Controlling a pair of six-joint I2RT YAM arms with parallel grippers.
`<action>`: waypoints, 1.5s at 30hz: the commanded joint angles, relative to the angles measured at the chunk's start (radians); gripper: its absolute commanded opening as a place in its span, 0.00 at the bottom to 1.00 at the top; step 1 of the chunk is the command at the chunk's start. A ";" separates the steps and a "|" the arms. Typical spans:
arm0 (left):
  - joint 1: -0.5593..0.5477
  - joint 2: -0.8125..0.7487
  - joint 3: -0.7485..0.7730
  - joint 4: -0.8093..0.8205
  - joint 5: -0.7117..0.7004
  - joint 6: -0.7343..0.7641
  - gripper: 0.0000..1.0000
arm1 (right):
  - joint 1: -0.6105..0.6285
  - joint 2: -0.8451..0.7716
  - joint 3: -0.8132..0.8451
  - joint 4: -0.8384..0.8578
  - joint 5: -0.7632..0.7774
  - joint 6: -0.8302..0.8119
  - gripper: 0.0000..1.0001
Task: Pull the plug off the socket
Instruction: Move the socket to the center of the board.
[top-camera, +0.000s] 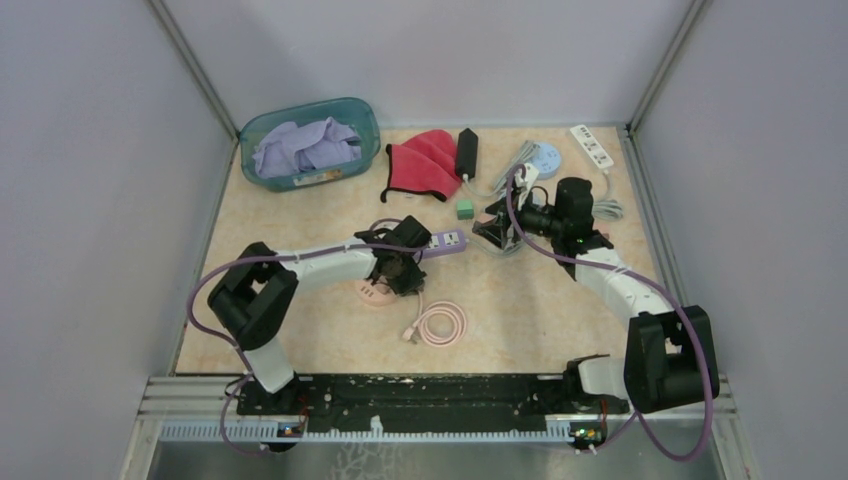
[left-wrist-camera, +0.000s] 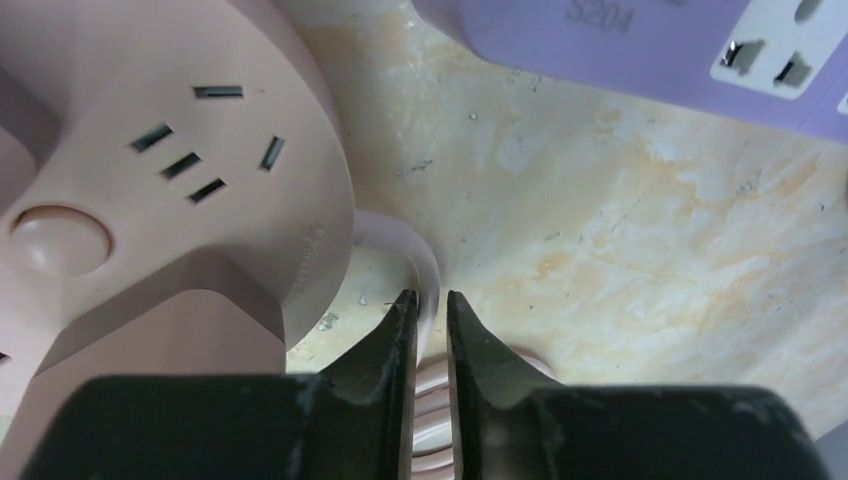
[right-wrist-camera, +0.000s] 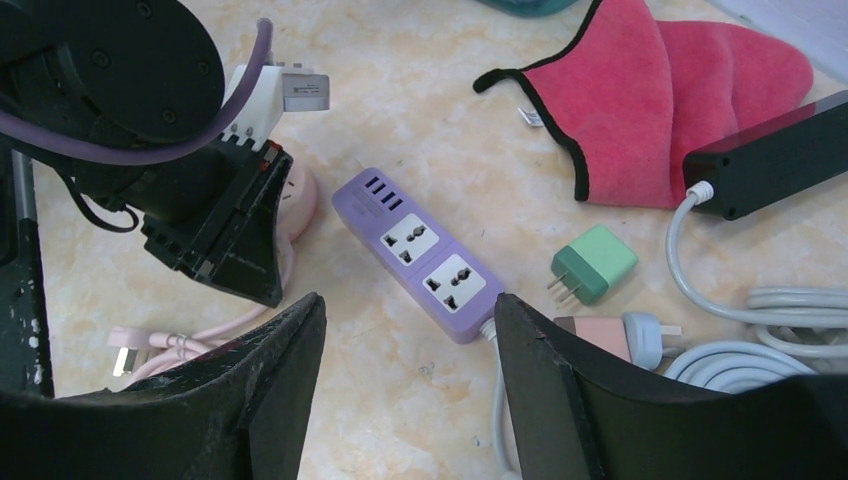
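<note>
A green plug (right-wrist-camera: 595, 262) (top-camera: 464, 209) lies loose on the table, its prongs pointing at the purple power strip (right-wrist-camera: 420, 250) (top-camera: 447, 241) but apart from it. The strip's outlets are empty. My left gripper (left-wrist-camera: 425, 300) (top-camera: 400, 275) is low beside the round pink socket (left-wrist-camera: 180, 160) (top-camera: 370, 293), slightly open at its pink cord. A pink block-shaped plug sits in the pink socket. My right gripper (right-wrist-camera: 408, 305) (top-camera: 497, 235) hovers open just right of the purple strip's end, with nothing between its fingers.
The pink cord's coil (top-camera: 442, 325) and its own plug (right-wrist-camera: 125, 360) lie near the front. A pink-and-blue plug (right-wrist-camera: 625, 337) with grey cables (right-wrist-camera: 760, 330) lies at right. At the back are a bin of cloth (top-camera: 310, 145), a red cloth (top-camera: 425, 160), a black strip (top-camera: 466, 152) and a white strip (top-camera: 591, 146).
</note>
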 joint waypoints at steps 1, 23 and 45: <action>-0.027 -0.013 0.026 0.022 0.018 -0.018 0.25 | -0.013 -0.045 0.041 0.028 -0.021 -0.021 0.63; -0.101 -0.278 -0.016 0.144 -0.110 0.417 0.62 | -0.021 -0.045 0.052 0.006 -0.023 -0.030 0.63; -0.067 -0.627 -0.324 0.363 -0.501 1.047 0.94 | -0.021 -0.038 0.044 0.018 -0.032 -0.026 0.63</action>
